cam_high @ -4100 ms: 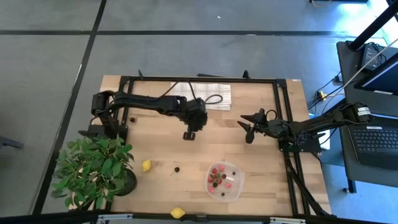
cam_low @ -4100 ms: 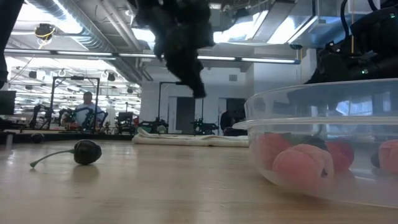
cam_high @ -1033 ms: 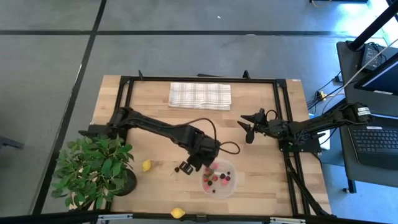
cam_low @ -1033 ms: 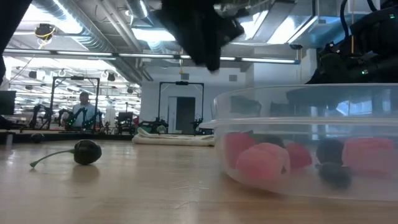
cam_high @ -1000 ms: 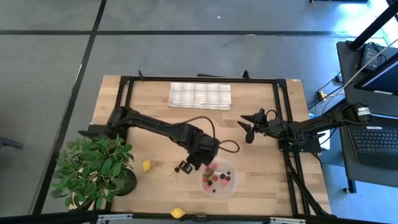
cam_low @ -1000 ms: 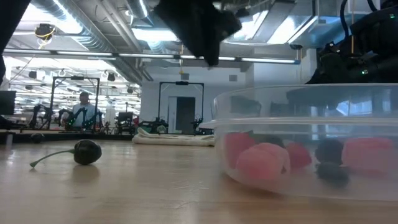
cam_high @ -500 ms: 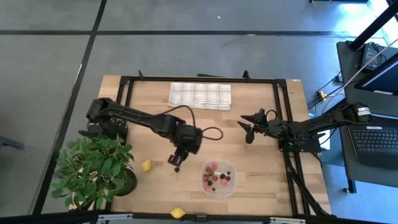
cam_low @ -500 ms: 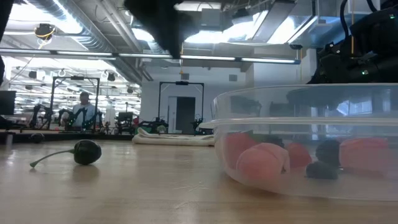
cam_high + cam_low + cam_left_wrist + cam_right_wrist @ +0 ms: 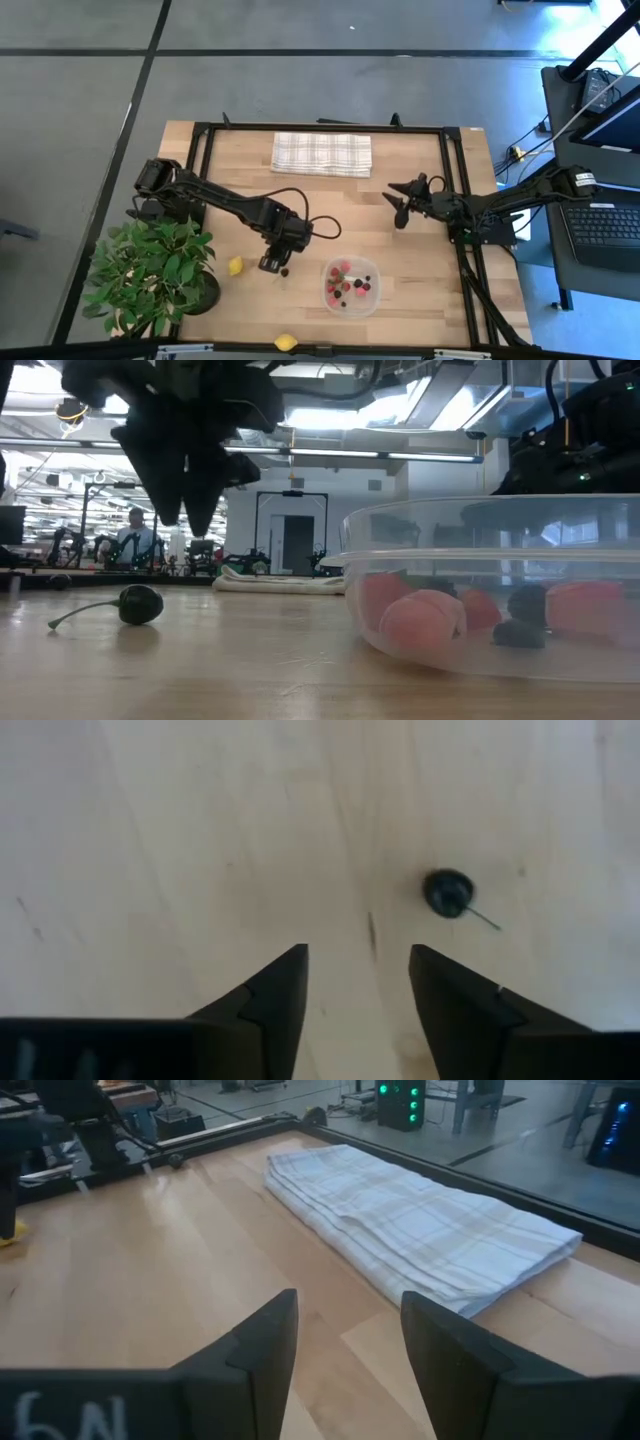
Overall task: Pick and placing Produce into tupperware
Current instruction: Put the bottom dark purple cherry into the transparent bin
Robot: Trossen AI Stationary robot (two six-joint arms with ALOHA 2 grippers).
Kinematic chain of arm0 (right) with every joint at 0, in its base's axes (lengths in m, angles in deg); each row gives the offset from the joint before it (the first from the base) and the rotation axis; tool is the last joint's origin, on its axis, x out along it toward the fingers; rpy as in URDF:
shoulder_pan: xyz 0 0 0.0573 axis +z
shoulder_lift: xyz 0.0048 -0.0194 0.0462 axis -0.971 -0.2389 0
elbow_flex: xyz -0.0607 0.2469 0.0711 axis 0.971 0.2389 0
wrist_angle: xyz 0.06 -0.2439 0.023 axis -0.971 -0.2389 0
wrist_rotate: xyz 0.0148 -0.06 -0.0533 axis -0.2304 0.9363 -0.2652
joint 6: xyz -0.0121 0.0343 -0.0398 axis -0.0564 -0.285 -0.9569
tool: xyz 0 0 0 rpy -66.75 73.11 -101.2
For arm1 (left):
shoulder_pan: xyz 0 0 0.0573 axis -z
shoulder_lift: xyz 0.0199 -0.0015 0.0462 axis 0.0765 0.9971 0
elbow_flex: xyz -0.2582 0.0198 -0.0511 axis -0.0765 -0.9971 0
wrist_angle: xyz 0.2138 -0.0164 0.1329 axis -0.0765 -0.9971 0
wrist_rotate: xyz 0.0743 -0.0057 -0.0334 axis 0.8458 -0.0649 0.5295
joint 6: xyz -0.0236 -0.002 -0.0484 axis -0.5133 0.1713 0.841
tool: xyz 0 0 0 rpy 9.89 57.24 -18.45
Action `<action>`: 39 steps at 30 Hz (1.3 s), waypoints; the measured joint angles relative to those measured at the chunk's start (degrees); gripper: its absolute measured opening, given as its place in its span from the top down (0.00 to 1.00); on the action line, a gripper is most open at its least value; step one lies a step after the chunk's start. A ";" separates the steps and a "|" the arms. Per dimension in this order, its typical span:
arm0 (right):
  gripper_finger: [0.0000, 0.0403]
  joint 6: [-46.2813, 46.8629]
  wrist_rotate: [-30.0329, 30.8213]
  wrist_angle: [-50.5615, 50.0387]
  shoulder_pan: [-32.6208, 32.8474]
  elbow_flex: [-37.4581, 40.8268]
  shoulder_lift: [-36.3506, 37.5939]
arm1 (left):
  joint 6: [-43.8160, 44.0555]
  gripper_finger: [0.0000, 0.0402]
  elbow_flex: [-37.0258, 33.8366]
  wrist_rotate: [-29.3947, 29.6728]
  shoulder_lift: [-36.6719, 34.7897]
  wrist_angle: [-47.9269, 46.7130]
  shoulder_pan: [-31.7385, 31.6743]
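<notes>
The left tool (image 9: pixel 272 263) has swung from near the cloth to hover over the dark berry (image 9: pixel 447 891) on the table (image 9: pixel 420 260). Its fingers stand apart, empty, the berry just ahead of them. The berry dropped earlier apparently lies in the tupperware among the red ones. The right tool (image 9: pixel 345 1330) waits open near the cloth (image 9: pixel 420 1230). Next comes this berry; two lemons (image 9: pixel 235 266) remain.

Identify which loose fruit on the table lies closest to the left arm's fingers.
The dark stemmed berry, right beside the left gripper. Both yellow lemons lie farther off.
</notes>
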 joint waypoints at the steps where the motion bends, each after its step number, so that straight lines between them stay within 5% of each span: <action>1: 0.55 -0.02 0.06 0.00 -0.33 0.00 0.00 | 0.16 0.56 -0.36 0.50 0.00 0.66 0.00; 10: 0.55 -1.18 0.08 -0.07 -3.02 0.00 0.00 | 4.93 0.38 -1.23 0.71 0.00 2.17 0.00; 17: 0.55 -1.19 0.08 -0.13 -3.09 0.00 0.00 | 14.55 0.37 -1.23 0.62 0.00 2.44 1.39; 39: 0.55 0.10 0.08 -0.11 -3.07 0.00 0.00 | 18.23 0.39 -1.25 5.15 7.17 9.08 9.73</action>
